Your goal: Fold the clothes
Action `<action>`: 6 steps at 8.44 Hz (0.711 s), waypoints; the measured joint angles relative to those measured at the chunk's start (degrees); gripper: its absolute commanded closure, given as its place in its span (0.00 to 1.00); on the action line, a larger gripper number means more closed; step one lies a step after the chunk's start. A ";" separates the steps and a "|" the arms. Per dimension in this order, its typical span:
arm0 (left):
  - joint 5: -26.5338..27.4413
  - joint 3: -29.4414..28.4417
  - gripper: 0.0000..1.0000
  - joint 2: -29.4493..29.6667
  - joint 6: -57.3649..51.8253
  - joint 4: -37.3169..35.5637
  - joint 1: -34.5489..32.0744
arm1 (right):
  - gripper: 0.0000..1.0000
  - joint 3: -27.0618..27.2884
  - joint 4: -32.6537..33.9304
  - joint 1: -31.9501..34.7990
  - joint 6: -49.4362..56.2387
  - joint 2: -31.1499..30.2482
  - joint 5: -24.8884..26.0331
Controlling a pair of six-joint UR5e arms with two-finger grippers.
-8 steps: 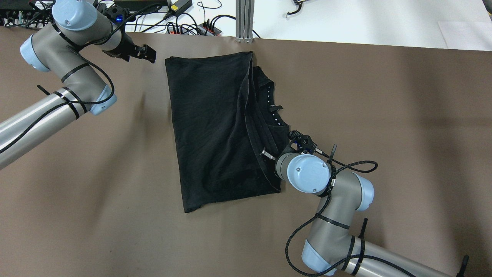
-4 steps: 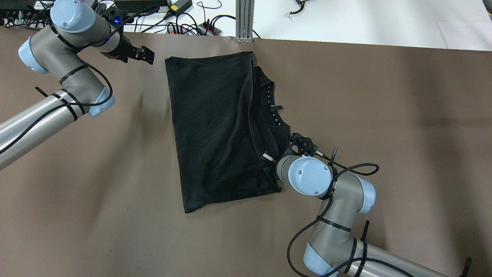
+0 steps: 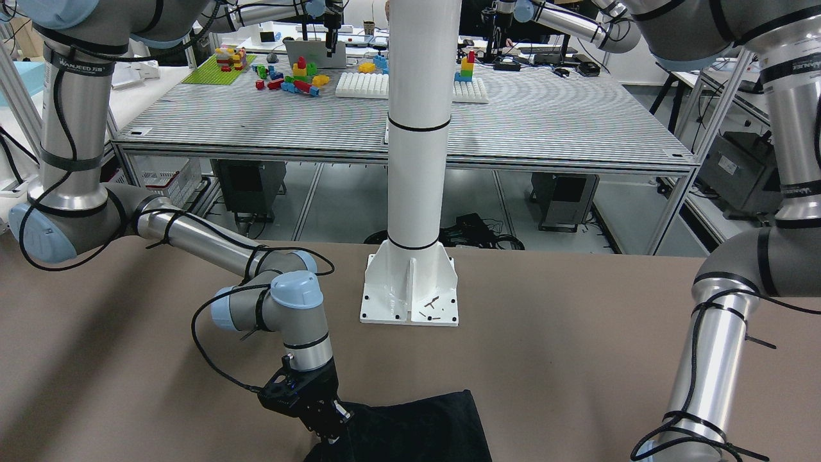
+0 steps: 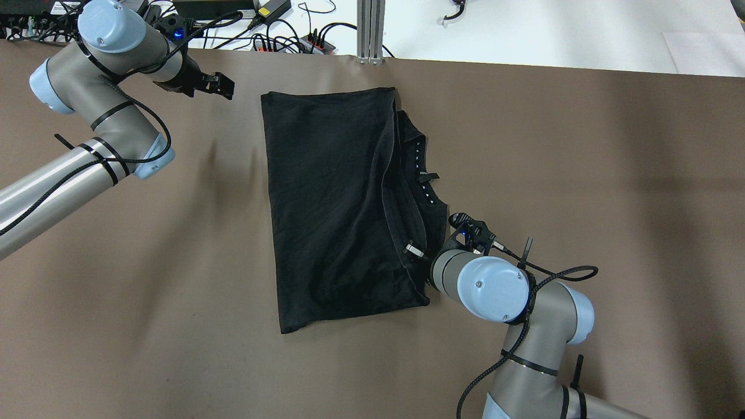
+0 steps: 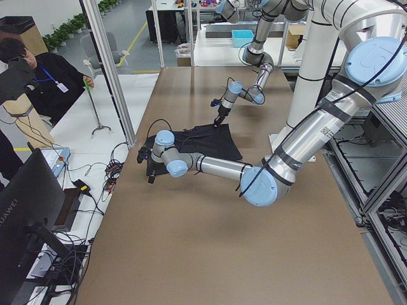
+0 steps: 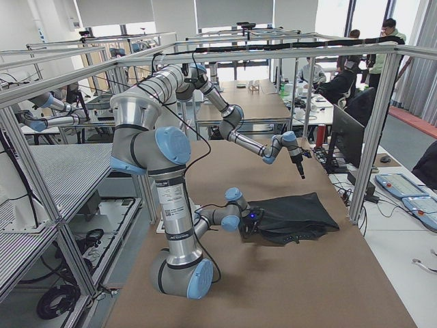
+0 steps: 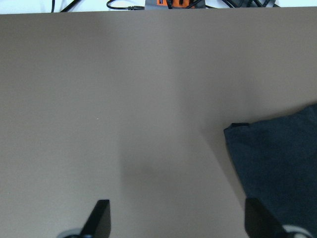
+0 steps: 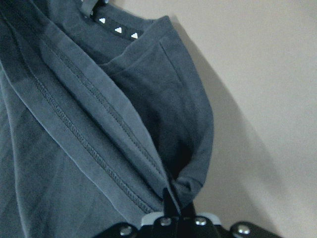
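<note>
The right gripper (image 4: 414, 251), clamped on the lower-right hem of the clothes (image 4: 332, 198), should pull low and steadily; the left gripper (image 4: 224, 87), jaws apart, hovers at upper left.

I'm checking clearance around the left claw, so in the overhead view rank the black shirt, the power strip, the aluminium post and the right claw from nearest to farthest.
1. black shirt, its far corner just beside the left claw.
2. power strip, past the table edge, far side.
3. aluminium post, at the far edge's middle.
4. right claw, pinching the shirt's near right edge.
</note>
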State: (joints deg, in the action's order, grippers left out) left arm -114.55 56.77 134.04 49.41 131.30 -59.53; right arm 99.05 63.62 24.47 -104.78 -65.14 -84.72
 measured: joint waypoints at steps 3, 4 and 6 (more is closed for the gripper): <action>0.03 -0.04 0.05 0.00 -0.01 0.00 0.03 | 1.00 3.78 0.09 -6.08 -2.79 -2.42 5.42; 0.03 -0.03 0.05 0.00 -0.01 0.01 0.03 | 1.00 4.31 0.10 -6.64 -3.01 -3.06 5.91; 0.03 0.00 0.05 -0.04 0.02 0.00 0.03 | 0.06 4.72 0.10 -6.98 -3.12 -3.63 6.30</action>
State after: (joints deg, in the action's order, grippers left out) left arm -114.52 56.77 134.00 49.43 131.31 -59.50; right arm 103.77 63.72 17.50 -107.90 -68.77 -78.42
